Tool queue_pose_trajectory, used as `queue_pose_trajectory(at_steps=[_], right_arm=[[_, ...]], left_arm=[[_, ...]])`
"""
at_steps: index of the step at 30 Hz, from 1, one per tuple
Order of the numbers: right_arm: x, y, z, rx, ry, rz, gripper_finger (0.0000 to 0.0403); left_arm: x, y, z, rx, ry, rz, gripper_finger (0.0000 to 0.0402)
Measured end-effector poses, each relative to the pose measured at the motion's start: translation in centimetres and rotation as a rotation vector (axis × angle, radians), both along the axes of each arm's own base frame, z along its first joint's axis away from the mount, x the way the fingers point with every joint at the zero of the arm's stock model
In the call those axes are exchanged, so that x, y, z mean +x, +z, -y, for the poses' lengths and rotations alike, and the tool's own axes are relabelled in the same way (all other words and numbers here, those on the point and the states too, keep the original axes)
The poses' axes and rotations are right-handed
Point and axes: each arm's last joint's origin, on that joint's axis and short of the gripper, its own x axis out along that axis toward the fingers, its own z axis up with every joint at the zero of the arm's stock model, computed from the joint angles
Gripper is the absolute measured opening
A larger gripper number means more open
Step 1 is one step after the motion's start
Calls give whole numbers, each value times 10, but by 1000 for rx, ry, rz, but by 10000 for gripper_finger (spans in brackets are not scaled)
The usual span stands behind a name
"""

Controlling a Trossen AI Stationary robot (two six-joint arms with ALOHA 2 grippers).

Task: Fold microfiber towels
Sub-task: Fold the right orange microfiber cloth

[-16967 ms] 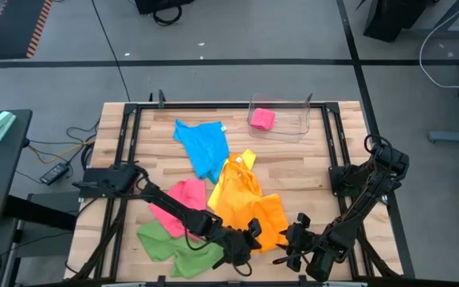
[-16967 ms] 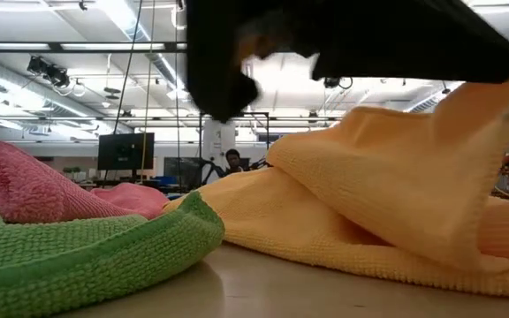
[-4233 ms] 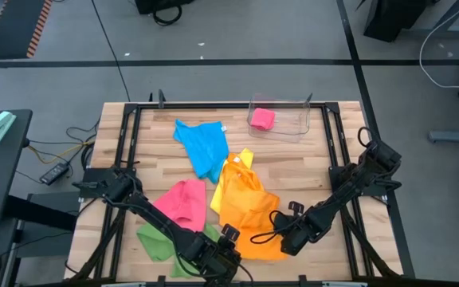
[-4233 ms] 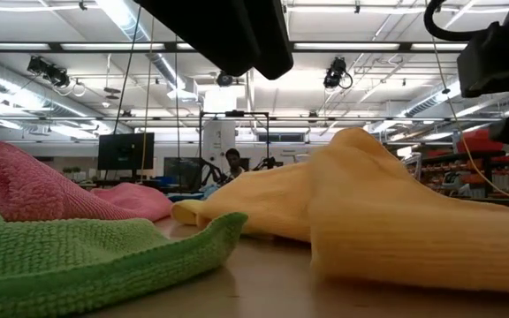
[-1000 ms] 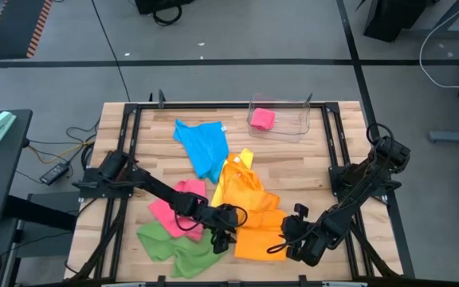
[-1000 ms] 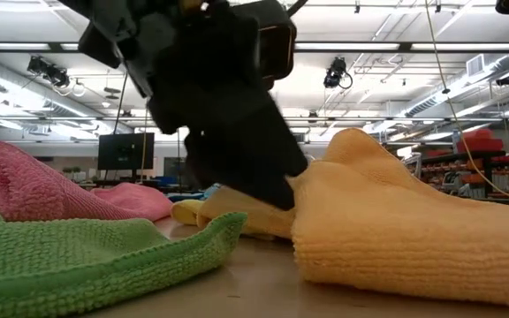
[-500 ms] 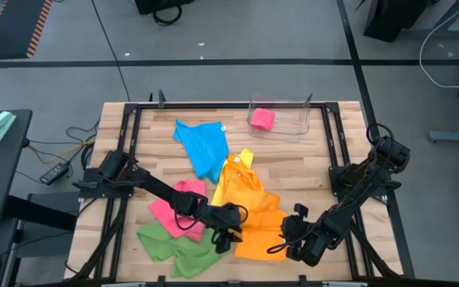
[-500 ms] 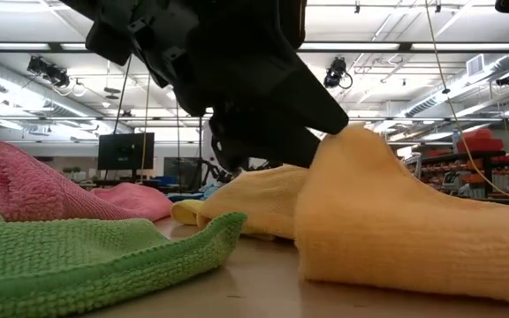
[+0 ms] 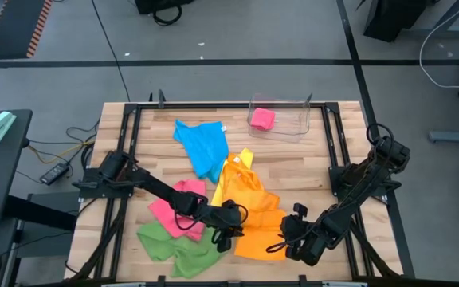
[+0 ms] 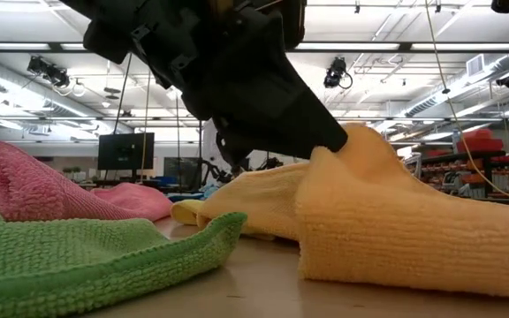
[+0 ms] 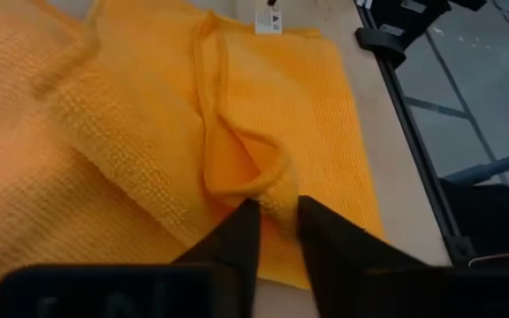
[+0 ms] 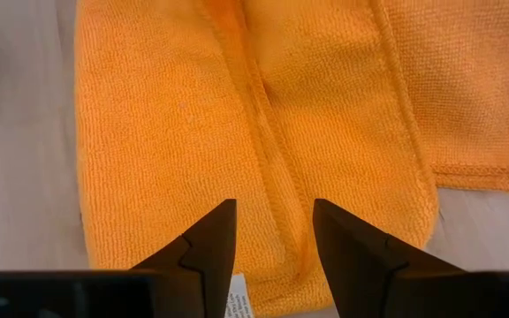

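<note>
An orange towel [image 9: 257, 227] lies folded at the table's near middle, and a yellow towel [image 9: 237, 185] lies under its far edge. A pink towel [image 9: 178, 203], a green towel [image 9: 166, 243] and a blue towel [image 9: 203, 147] lie crumpled around them. My left gripper [image 9: 228, 229] is shut on a raised fold of the orange towel at its left side. My right gripper [image 9: 289, 237] is open at the towel's near right corner. In the right wrist view [image 12: 272, 221] its fingers stand either side of a ridge in the cloth. I cannot tell whether they touch it. My left gripper pinches a small raised fold [image 11: 268, 181] of the orange towel between its two fingertips, near the towel's left edge. The fingers slant down from the table's left. The fold stands up as a peak [image 10: 360, 146], and the rest of the towel lies on the table.
A clear plastic bin [image 9: 293, 119] with a folded pink towel [image 9: 262, 118] in it stands at the far right. Black frame rails [image 9: 337, 159] run along the table's sides. Bare wood shows at the far left and right.
My left gripper has gone a little toward the table's left, onto the orange towel's raised fold, which now stands as a peak against its fingertips. My right gripper has kept still.
</note>
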Motion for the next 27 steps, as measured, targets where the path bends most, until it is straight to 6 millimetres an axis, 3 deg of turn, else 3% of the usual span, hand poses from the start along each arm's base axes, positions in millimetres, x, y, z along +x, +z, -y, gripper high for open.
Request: queue_pose_trajectory(at_steps=[4, 10, 14, 23, 27], right_arm=[[3, 6, -4, -5, 45, 18, 161], [23, 22, -9, -66, 187, 157, 161], [39, 23, -10, -111, 286, 227, 168], [62, 23, 8, -95, 347, 216, 244], [68, 19, 18, -36, 357, 183, 257]], left_arm=[[-3, 2, 9, 74, -81, 53, 11], [-4, 10, 26, 202, -241, 164, 28], [-8, 12, 35, 277, -311, 203, 14], [-13, 11, 44, 331, -371, 219, 27], [-13, 11, 43, 331, -370, 218, 16]])
